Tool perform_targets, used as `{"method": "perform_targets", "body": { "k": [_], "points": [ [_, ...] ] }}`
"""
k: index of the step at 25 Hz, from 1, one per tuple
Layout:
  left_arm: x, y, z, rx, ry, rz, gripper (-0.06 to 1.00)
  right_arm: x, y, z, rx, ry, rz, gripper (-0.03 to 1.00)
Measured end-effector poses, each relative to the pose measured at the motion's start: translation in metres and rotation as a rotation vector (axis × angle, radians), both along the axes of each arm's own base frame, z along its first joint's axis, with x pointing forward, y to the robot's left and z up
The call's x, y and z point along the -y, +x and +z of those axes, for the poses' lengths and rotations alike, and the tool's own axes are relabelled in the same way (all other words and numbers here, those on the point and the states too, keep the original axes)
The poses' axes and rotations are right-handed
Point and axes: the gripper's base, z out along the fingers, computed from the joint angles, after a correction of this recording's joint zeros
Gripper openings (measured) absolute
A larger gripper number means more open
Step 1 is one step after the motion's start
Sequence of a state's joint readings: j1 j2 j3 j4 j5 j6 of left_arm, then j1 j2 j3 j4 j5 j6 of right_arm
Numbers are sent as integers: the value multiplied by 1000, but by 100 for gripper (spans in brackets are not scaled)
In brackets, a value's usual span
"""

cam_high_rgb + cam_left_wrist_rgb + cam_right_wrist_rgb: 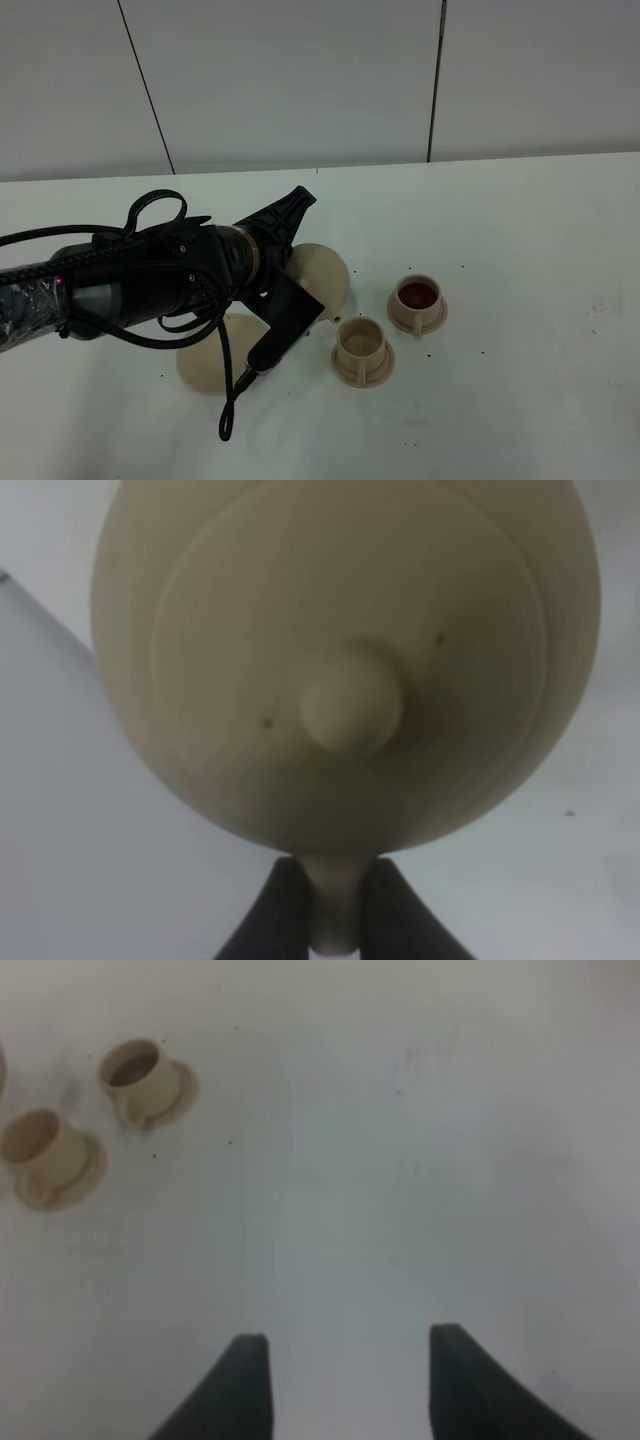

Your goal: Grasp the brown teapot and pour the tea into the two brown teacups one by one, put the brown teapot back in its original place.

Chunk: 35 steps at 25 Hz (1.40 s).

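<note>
While the left gripper [335, 920] clamps its handle, the teapot [320, 275] is just beside the nearer cup [362, 345].
The farther cup [417, 295] holds dark liquid. The disc [205, 365] lies on the teapot's other side. Right gripper [347, 1340]: jaws apart, holding nothing.

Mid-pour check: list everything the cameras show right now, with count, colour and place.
Brown teapot: one, light tan, held off the table between the disc and the cups.
Teacups: two, light tan, right of the teapot; the farther teacup holds dark tea, the nearer teacup looks pale inside.
Cup saucers: two, light tan, one under each teacup.
Saucer disc: one, light tan, bare, partly behind the left arm.
Table: one, white.
Wall: grey panels, behind the table.
Left gripper: black, shut on the teapot's handle.
Right gripper: black, open above bare table.
</note>
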<state>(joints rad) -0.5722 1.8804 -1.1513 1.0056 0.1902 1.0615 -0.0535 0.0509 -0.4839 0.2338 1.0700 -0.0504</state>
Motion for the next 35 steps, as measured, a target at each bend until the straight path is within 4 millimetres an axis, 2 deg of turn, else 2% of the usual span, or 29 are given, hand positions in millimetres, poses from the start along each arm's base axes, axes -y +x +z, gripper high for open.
{"method": "perform_targets", "body": {
  "k": [18, 35],
  "points": [
    [3, -1, 0, 27, 9, -65, 17, 0, 0, 0, 0, 0, 0, 36],
    [9, 1, 4, 107, 83, -231, 17, 0, 0, 0, 0, 0, 0, 36]
  ]
}}
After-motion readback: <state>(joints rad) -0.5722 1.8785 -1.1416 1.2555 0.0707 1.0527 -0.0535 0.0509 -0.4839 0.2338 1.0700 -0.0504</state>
